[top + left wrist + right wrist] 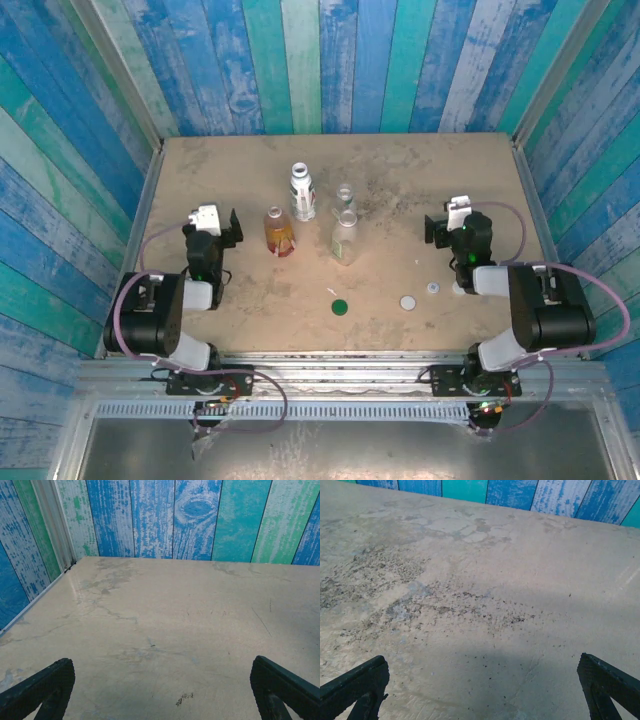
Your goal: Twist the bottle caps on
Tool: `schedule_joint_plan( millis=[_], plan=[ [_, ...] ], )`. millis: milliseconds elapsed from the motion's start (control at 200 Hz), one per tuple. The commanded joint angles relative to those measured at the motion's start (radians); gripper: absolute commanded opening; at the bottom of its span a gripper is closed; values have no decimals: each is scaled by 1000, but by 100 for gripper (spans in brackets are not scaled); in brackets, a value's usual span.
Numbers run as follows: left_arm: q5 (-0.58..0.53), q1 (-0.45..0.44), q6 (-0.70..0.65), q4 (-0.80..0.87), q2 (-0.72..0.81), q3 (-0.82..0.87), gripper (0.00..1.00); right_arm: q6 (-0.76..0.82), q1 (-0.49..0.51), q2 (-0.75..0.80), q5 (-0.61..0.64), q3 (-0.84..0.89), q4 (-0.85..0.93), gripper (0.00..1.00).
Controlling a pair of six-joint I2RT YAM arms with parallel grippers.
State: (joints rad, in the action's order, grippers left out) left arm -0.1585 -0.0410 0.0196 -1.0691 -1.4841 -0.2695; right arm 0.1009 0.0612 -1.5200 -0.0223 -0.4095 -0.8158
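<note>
L gripper (214, 226) and R gripper (455, 226) both wide open, empty — flanking the four bottles (278, 232) mid-table; caps (340, 306) lie loose nearer the front edge. Risk, as judged: bottles stand close, so a wide jaw reaching one may tip its neighbour — free table (200, 165) on both flanks and behind.

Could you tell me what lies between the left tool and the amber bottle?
Nothing but bare table, in the top view, separates the left tool and amber bottle.
</note>
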Motion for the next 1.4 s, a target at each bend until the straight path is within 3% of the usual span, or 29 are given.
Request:
schedule_joint_plan(
  millis=[0, 791, 881, 961, 1116, 1207, 1322, 1397],
  plan=[
    [-1, 3, 5, -1, -19, -6, 94, -12, -3, 2, 9, -11, 1, 100],
    [1, 2, 4, -3, -17, -3, 94, -12, -5, 6, 11, -8, 0, 100],
    [47, 3, -19, 23, 3, -8, 94, -24, -3, 37, 38, -12, 29, 100],
    [42, 2, -17, 47, 78, 10, 94, -32, 0, 113, 62, -12, 91, 100],
    [-45, 0, 51, 268, 327, 26, 94, -125, 34, 261, 163, -55, 308, 100],
    [-73, -5, 91, 294, 467, 78, 94, -177, 56, 342, 137, -90, 425, 100],
    [-158, -106, 62, 406, 649, 85, 94, -173, 117, 393, 115, -196, 636, 100],
    [-179, -191, 28, 465, 752, 77, 94, -137, 208, 416, 103, -266, 754, 100]
  ],
)
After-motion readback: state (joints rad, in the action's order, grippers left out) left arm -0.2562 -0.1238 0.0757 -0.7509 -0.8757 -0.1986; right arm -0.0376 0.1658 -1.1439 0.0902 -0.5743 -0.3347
